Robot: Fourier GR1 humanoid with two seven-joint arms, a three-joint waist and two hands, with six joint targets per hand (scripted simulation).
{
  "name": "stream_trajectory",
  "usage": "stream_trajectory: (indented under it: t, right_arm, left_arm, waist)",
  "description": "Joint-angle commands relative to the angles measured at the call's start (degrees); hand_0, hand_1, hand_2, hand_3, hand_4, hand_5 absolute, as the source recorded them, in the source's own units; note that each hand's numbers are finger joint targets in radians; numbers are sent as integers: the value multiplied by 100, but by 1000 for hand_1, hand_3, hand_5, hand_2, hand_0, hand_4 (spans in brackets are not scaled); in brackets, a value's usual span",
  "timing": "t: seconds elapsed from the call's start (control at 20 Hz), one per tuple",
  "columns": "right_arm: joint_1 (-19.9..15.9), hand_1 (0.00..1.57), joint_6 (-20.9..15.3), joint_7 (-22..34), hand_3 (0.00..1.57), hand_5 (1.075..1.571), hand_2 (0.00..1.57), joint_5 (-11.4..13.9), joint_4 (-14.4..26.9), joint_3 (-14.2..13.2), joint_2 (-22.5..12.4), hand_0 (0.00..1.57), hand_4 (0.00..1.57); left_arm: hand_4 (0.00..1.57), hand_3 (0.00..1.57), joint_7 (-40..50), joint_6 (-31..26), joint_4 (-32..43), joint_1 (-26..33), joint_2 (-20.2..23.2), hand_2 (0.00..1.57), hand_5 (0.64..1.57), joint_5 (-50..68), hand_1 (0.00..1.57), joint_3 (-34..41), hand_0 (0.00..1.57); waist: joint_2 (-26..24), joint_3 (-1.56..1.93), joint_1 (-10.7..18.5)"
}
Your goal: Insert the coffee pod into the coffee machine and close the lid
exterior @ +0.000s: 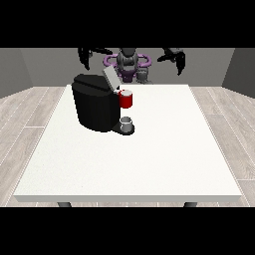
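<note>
One black coffee machine is seen, lid raised; one grey cup sits at its base. Two hands are raised behind it, fingers relaxed, grasping nothing.

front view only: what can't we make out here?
- Coffee pod: only a small disc shows at the red holder, too small to tell whether it is seated.
- Lid: raised; its hinge is too small to see.
- Both hands: small and dark against the wall, so finger pose is unclear.
- Machine: far side hidden by its own body.
</note>
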Motion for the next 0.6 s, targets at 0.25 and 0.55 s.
stream_trajectory:
  t: [0.25, 0.55]
  right_arm:
    - [-580, 0, 71, 158, 0, 1571, 0, -157, 627, -96, -155, 0, 0]
    - [-969, 0, -37, -283, 0, 1571, 0, -10, 903, 63, -15, 0, 0]
  left_arm:
    - [301, 0, 494, 40, -1444, 650, 28, 0, 1571, 347, 0, -471, 0]
    - [356, 0, 368, 31, -1937, 862, 160, 0, 1571, 529, 0, -466, 0]
  waist:
    - [463, -1, 44]
    - [938, -1, 48]
